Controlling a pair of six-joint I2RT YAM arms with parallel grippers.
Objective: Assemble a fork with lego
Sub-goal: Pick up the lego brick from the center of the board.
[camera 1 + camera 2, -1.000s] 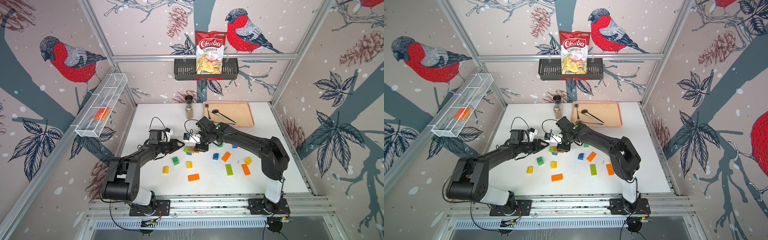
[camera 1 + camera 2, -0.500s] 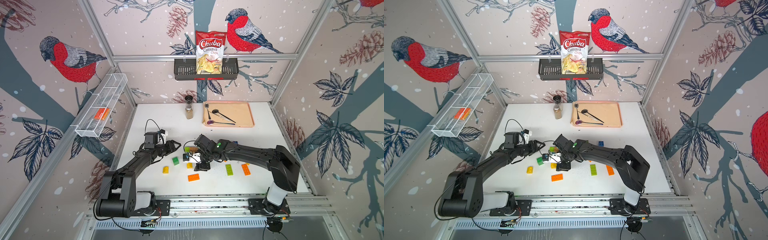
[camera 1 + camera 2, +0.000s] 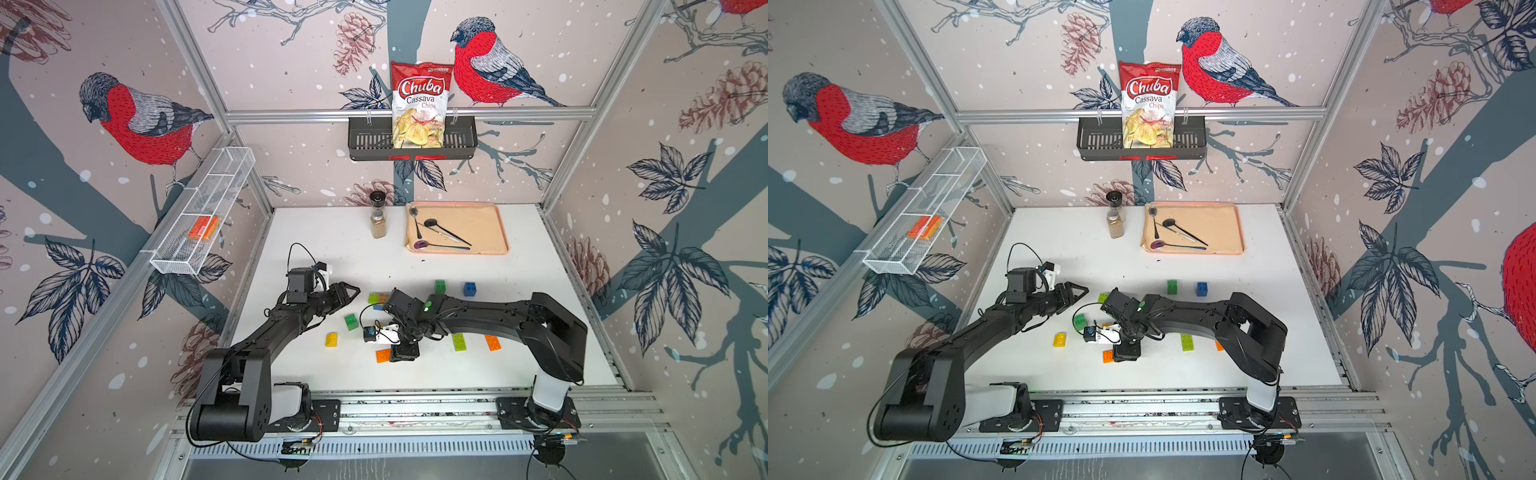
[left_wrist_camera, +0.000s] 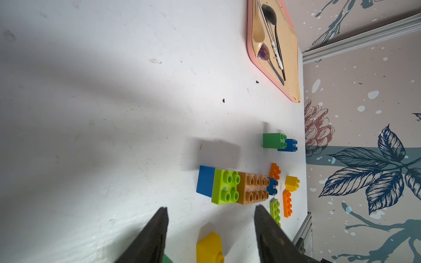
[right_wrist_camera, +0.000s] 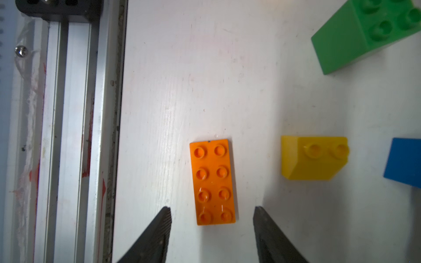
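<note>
White tabletop point(image 3: 332, 249) carries everything, and we start at its front edge, where a flat orange brick point(image 5: 213, 182) lies studs up. Our right gripper point(image 5: 212, 208) hangs over one end of it, jaws moderately wide and empty, one on each long side. Just beyond lie a yellow brick point(image 3: 331, 339) and a green brick point(image 3: 351, 322). Toward the middle, our left gripper point(image 4: 210, 207) is also parted and holds nothing, pointing at the joined piece point(image 4: 230, 186): lime and brown bricks seated on blue, as far as we can tell. Farther back stand another green brick point(image 3: 440, 286) and a blue brick point(image 3: 470, 289), loose, and at the back edge a tray point(image 3: 494, 232) and a jar point(image 3: 378, 216). We judge the fork barely begun. The risk lies in the pick: the orange brick is low, so the fingertips must come right down to the tabletop and may scrape it or ride over the studs. Pinched at its end instead of its middle, it could swivel or slip out.
</note>
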